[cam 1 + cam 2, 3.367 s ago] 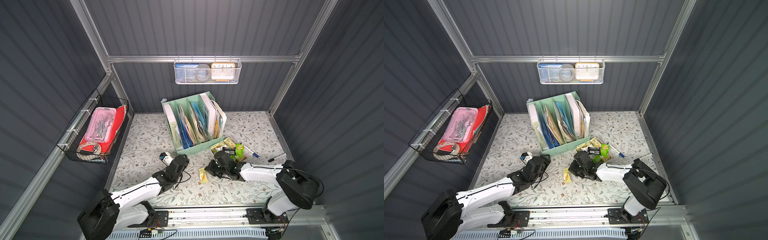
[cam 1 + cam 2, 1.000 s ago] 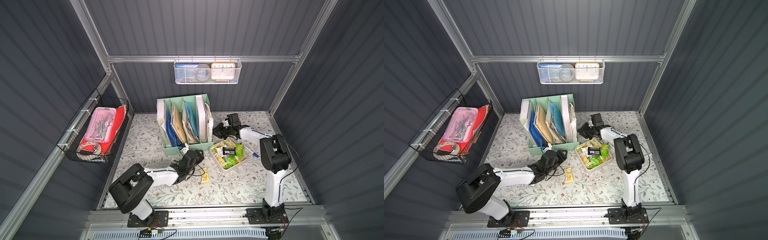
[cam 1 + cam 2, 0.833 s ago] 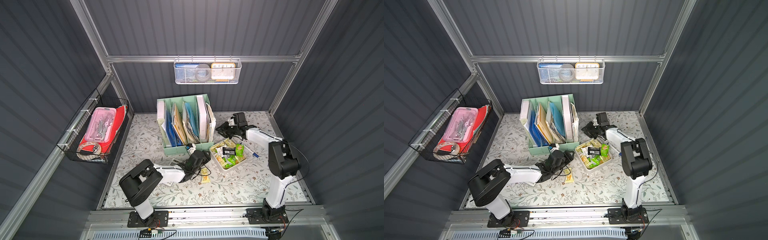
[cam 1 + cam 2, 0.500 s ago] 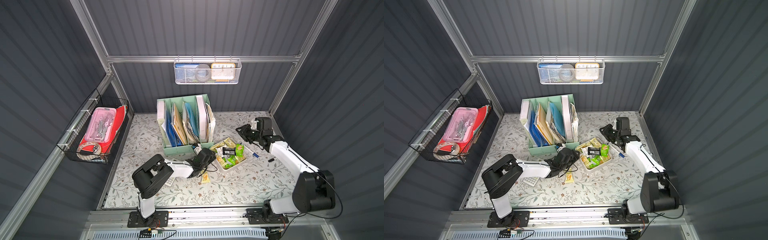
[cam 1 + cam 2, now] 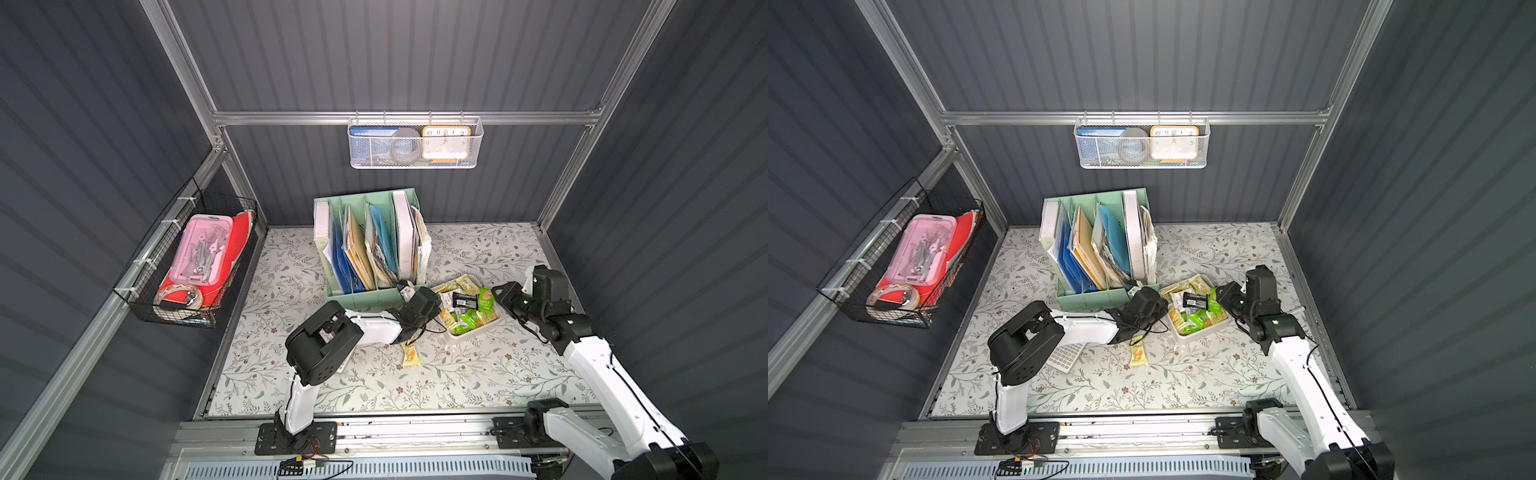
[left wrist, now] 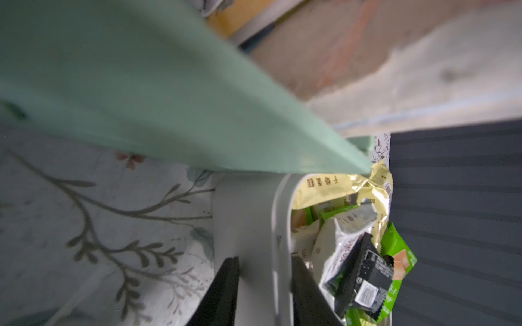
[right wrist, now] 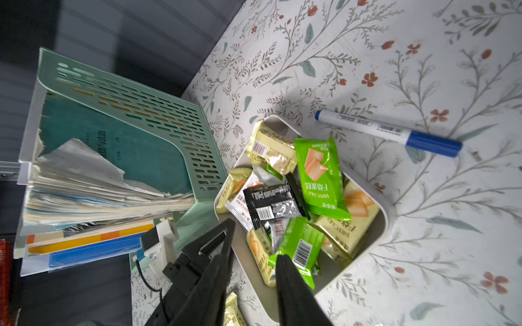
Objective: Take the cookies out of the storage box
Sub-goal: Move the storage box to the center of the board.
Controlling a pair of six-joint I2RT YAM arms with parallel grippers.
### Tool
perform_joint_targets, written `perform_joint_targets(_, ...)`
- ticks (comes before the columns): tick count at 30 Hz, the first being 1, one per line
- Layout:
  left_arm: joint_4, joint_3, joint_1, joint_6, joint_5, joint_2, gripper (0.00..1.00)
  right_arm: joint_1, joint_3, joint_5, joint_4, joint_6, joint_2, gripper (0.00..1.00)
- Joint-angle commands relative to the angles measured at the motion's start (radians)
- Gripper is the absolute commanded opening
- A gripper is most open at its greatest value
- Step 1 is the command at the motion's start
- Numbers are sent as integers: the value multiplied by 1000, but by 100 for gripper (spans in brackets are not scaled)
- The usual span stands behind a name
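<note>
Left wrist view has the left gripper (image 6: pixel 264 258) astride the left wall of the storage box (image 6: pixel 279 225), with its jaws pinched on it, one inside and one outside. That box sits on the table (image 5: pixel 457 374) just right of the file organiser (image 5: pixel 365 297), heaped with cookies (image 7: pixel 322 169). One loose cookie (image 5: pixel 410 354) lies near it. Over the heap hovers the right gripper (image 7: pixel 255 240), jaws partly apart and empty. Pulling on that low wall could tilt the box and spill cookies. Slick wrappers may slip free or come up in pairs.
</note>
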Motion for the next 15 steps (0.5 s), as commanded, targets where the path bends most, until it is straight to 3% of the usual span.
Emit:
perform_joint_targets(1,-17,59,-15,66,10,35,34,4,-22,-7,-89,-52,-9,34)
perform_joint_targets(8,-42,115,-25,172,-18,33,39,26,9,-16,-178,-150,84,38)
perform_joint_targets(15,-93,7,-118,230,-242,-154,47,198,125,159,-263,-224,258,49)
